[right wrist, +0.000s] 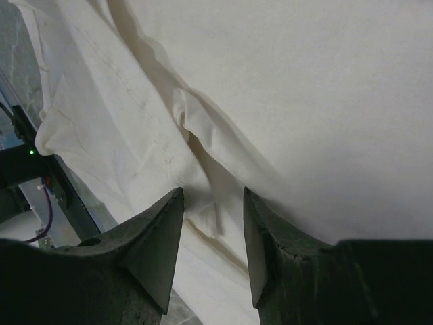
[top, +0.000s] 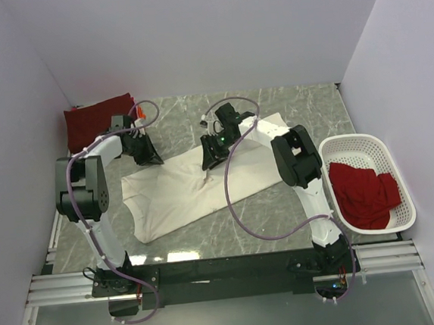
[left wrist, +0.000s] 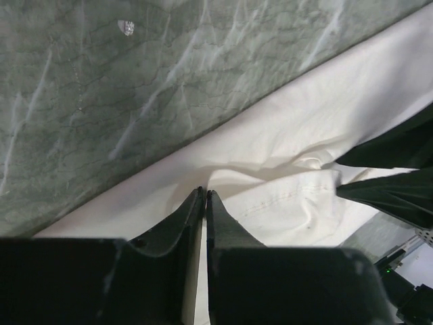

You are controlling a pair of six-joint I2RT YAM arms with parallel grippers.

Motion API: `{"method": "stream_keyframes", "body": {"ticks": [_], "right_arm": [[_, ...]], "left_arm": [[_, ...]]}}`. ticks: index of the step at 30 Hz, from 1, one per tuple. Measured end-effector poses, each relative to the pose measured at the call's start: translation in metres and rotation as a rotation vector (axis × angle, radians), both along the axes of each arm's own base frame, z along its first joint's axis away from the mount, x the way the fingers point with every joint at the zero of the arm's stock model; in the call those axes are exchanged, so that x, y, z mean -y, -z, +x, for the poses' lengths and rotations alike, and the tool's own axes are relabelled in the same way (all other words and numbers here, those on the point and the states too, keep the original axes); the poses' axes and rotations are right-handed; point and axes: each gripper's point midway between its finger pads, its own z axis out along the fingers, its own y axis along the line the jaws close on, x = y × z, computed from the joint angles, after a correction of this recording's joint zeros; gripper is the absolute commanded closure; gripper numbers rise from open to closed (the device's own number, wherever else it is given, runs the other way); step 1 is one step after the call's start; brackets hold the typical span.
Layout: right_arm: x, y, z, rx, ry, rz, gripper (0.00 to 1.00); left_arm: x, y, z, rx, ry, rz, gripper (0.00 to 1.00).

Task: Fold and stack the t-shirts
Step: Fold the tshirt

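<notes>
Cream-white t-shirt (top: 197,191): tabletop (top: 311,108) centre, spread, unfolded. Maroon t-shirt (top: 92,120): folded, 10 o'clock. Red t-shirts (top: 364,191): basket (top: 352,139), 3 o'clock. Left jaws together at hem; right jaws apart over a crease. Most folding remains.

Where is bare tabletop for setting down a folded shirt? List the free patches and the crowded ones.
Free: the far strip between the maroon t-shirt and the right wall; the near strip between the cream t-shirt and the arm bases. Crowded: the middle, covered by the cream t-shirt, and the right edge, filled by the basket.
</notes>
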Motion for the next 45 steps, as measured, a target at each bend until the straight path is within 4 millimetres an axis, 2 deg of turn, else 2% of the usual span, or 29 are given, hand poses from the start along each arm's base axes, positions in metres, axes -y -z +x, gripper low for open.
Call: {"method": "stream_keyframes", "body": {"ticks": [6,13,22,23,25,27,32,34,35,37,42,45], "right_arm": [[-0.002,0.001,-0.007,-0.021,-0.013,0.010,0.57],[-0.012,-0.005,-0.014,-0.045,-0.033,0.055,0.61],[-0.019,-0.013,-0.018,-0.076,-0.036,0.099,0.87],[-0.019,-0.014,-0.018,-0.075,-0.035,0.100,0.92],[-0.020,-0.017,-0.015,-0.068,-0.036,0.103,0.93],[-0.022,-0.023,-0.011,-0.049,-0.036,0.108,0.99],[-0.026,-0.043,0.009,0.035,-0.029,0.119,1.00],[-0.026,-0.047,0.014,0.057,-0.026,0.117,0.96],[-0.026,-0.048,0.015,0.064,-0.025,0.116,0.83],[-0.024,-0.048,0.015,0.062,-0.022,0.112,0.66],[-0.015,-0.033,-0.002,0.013,-0.021,0.085,0.54],[-0.008,-0.017,-0.016,-0.041,-0.015,0.061,0.52]], "left_arm": [[-0.004,-0.018,0.003,0.044,-0.006,-0.032,0.90],[-0.003,-0.019,0.002,0.048,-0.002,-0.056,0.91],[-0.002,-0.019,0.000,0.045,0.003,-0.072,0.91],[-0.002,-0.019,0.000,0.045,0.003,-0.072,0.91],[-0.002,-0.019,0.000,0.046,0.004,-0.073,0.92],[-0.003,-0.020,0.001,0.048,0.001,-0.074,0.92],[-0.010,-0.024,0.000,0.060,-0.015,-0.084,0.94],[-0.013,-0.026,0.001,0.067,-0.020,-0.084,0.93],[-0.014,-0.027,0.001,0.069,-0.022,-0.085,0.93],[-0.014,-0.029,0.002,0.078,-0.022,-0.086,0.93],[-0.012,-0.029,0.001,0.077,-0.017,-0.093,0.93],[-0.012,-0.029,0.000,0.077,-0.014,-0.098,0.93]]}}
